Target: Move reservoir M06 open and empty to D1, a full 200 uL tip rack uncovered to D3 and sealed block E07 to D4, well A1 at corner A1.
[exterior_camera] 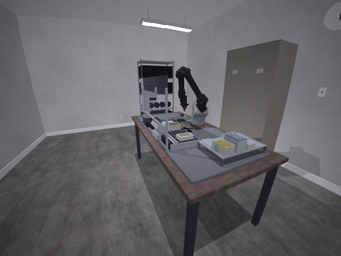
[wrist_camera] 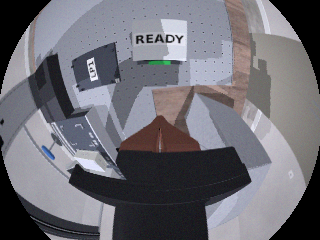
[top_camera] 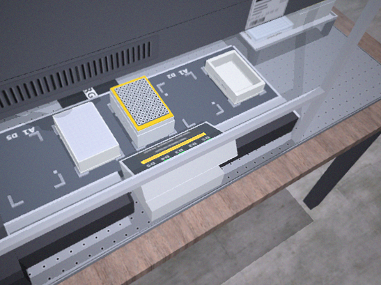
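The open white reservoir (top_camera: 235, 75) (exterior_camera: 184, 135) sits in the D1 brackets. The yellow-rimmed tip rack (top_camera: 140, 106) (exterior_camera: 173, 125), cover off and full of pale rings, sits in D3. The sealed white deep-well block (top_camera: 85, 136) sits in D4. My gripper (exterior_camera: 184, 108) (wrist_camera: 159, 119) is shut and empty, its brown tips together. It hangs over the table near the arm's base, a little above the READY key (wrist_camera: 159, 43), which shows a green bar.
D2 (top_camera: 189, 97) and D5 (top_camera: 23, 173) are bare brackets. The shelf (exterior_camera: 209, 143) holds a yellow rack (exterior_camera: 222, 144), a blue rack (exterior_camera: 235, 137) and a pale cover (top_camera: 271, 29). A status panel (top_camera: 172, 146) and a rail run along the deck's front.
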Action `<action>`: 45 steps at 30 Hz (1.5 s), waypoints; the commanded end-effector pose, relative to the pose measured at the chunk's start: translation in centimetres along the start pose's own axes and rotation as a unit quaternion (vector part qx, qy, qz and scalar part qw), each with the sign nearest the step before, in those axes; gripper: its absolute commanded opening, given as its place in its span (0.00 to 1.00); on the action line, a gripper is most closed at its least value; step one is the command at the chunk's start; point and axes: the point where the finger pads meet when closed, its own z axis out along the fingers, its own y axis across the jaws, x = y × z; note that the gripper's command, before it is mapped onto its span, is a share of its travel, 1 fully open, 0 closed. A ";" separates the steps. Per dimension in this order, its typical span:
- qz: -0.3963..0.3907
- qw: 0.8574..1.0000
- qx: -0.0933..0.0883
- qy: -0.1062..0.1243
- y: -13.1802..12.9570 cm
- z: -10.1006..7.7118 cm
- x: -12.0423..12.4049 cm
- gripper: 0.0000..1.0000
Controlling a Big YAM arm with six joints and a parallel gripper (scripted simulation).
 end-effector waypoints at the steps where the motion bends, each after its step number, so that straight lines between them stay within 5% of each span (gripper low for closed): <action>1: 0.001 1.000 0.004 -0.003 0.0 0.6 -0.3 0.00; 3: -0.011 1.000 0.000 -0.017 1.0 0.0 -1.9 0.00; 8: 0.001 1.000 0.004 -0.003 0.0 1.6 -0.3 0.00; 45: 0.001 1.000 0.004 -0.002 -0.1 7.1 -0.2 0.00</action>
